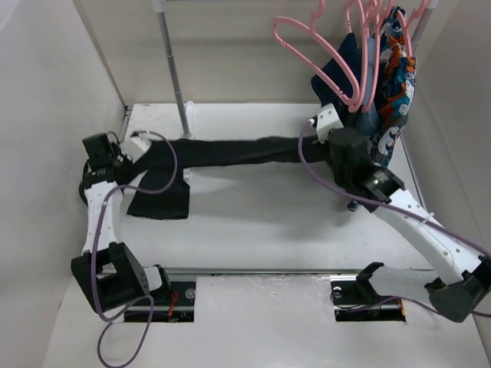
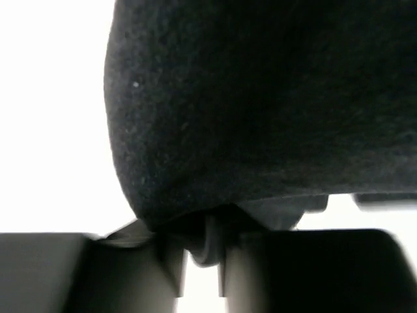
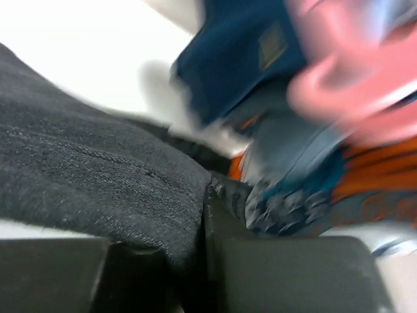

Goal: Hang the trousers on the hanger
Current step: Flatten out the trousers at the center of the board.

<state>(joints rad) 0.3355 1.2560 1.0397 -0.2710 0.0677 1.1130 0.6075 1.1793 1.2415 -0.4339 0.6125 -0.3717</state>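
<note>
The left gripper [image 1: 147,148] is clamped on one end of the trousers [image 1: 230,151], and the right gripper [image 1: 318,139] pinches the other end. The trousers run left to right between them across the table [image 1: 253,230], with a fold lying beside the left gripper. Several hangers hang behind the right gripper, beside a navy garment [image 3: 221,59] whose small label is too blurred to read.

Top external: mounted above and behind the arm bases [image 1: 115,277], looked down and forward over the whole white surface [image 1: 253,230].
Left wrist: pressed very near the trousers [image 2: 260,98], its own fingers [image 2: 39,274] along the bottom edge.
Right wrist: equally near, blurred, faced a navy garment [image 3: 234,65].
Shared by all three: the trousers.
</note>
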